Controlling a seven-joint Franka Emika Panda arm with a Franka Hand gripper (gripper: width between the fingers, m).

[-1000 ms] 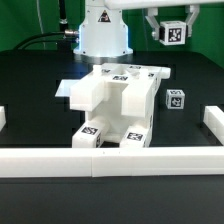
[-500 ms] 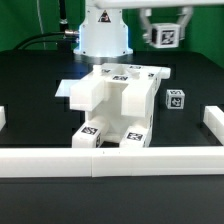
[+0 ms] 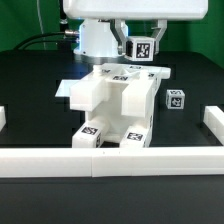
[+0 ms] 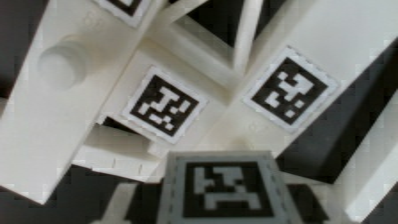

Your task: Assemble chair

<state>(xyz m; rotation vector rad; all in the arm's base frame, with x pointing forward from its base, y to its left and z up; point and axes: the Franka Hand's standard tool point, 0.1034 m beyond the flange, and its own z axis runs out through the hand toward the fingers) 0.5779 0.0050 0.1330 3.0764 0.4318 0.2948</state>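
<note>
The partly built chair [image 3: 112, 98] stands mid-table: chunky white panels and legs with black-and-white tags. My gripper [image 3: 142, 50] hangs just above its back edge, shut on a small white tagged block [image 3: 142, 46] whose tag faces the camera. In the wrist view the held block [image 4: 222, 186] sits between the jaws, and the chair's tagged panels [image 4: 164, 103] lie close beneath it. A second small tagged block [image 3: 175, 99] rests on the table at the chair's side, toward the exterior view's right.
A long white border rail [image 3: 110, 162] runs along the front, with short rail pieces at the exterior view's left [image 3: 3, 117] and right [image 3: 212, 122]. The robot base [image 3: 103, 38] stands behind the chair on the black table.
The gripper has carried the small block from the exterior view's upper right toward the left and slightly down, arriving over the chair's back. The chair and the loose block have not moved.
</note>
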